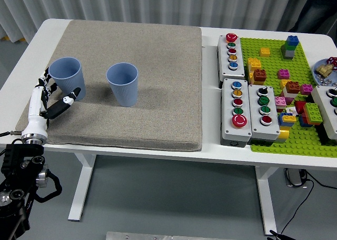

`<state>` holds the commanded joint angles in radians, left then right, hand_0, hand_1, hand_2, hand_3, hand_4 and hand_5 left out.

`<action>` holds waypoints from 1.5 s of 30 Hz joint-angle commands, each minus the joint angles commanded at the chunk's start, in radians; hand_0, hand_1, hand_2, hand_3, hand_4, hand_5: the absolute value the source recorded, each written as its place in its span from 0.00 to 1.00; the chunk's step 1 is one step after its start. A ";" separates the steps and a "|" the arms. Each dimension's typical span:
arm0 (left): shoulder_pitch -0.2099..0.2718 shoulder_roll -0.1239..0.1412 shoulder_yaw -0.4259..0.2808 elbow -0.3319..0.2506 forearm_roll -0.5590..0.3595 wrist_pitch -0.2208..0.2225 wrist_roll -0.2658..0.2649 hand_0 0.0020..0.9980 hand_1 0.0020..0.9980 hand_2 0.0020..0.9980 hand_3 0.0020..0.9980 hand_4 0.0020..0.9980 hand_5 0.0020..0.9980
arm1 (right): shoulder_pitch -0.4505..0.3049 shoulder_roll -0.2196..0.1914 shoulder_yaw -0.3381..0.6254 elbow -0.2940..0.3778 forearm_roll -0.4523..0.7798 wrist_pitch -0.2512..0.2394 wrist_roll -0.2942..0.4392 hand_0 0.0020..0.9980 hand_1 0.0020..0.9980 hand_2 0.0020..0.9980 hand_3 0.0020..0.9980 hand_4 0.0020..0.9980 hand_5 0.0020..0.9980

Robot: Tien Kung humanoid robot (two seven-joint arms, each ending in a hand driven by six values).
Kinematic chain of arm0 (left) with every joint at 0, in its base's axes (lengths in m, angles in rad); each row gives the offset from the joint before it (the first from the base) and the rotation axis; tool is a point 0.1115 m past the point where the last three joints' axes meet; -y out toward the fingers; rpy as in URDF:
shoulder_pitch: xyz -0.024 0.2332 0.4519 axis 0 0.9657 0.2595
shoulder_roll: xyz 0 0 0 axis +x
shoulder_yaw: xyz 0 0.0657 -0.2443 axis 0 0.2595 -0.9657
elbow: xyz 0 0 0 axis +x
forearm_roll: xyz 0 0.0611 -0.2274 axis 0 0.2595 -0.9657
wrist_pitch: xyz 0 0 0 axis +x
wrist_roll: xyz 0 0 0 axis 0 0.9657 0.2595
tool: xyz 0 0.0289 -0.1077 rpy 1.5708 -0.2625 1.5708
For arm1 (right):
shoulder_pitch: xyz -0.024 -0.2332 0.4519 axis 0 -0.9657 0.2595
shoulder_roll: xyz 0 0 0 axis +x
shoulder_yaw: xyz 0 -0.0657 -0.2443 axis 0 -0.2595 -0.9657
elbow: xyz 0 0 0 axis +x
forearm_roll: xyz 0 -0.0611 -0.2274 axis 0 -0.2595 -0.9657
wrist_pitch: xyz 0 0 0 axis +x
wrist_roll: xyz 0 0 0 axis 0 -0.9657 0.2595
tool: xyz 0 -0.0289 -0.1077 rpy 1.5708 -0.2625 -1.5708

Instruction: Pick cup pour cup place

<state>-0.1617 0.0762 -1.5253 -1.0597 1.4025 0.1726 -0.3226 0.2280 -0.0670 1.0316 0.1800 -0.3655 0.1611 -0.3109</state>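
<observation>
Left hand (46,99) cradles left blue cup (67,78), seemingly touching.

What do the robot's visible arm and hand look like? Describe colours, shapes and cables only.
The left hand is white with black finger segments and black tips. It joins a slim white forearm ending in a silver ring. Below that, the arm is black, blocky machinery with looping black cables.

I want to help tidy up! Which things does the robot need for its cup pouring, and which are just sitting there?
Needed: left blue cup, right blue cup, left hand open beside the left cup, grey mat under both.

Just sitting: button boxes, green brick plate with toy bricks, small dish.
</observation>
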 joint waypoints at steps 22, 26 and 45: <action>-0.026 -0.011 -0.004 0.014 0.024 0.012 0.005 0.85 0.85 1.00 1.00 0.92 0.31 | 0.005 -0.004 -0.004 0.000 0.007 0.001 0.003 0.76 0.70 0.75 0.63 0.20 0.25; -0.030 -0.014 -0.009 0.018 0.027 0.013 0.007 0.85 0.85 1.00 1.00 0.92 0.31 | 0.005 -0.004 -0.003 0.000 0.007 0.001 0.003 0.77 0.70 0.75 0.63 0.20 0.25; -0.050 -0.023 -0.005 0.029 0.054 0.031 0.021 0.83 0.83 0.98 1.00 0.91 0.32 | 0.007 -0.006 -0.003 0.000 0.008 0.003 0.005 0.77 0.70 0.75 0.63 0.20 0.25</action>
<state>-0.2120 0.0535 -1.5307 -1.0307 1.4567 0.2036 -0.3014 0.2347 -0.0734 1.0286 0.1800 -0.3578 0.1640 -0.3061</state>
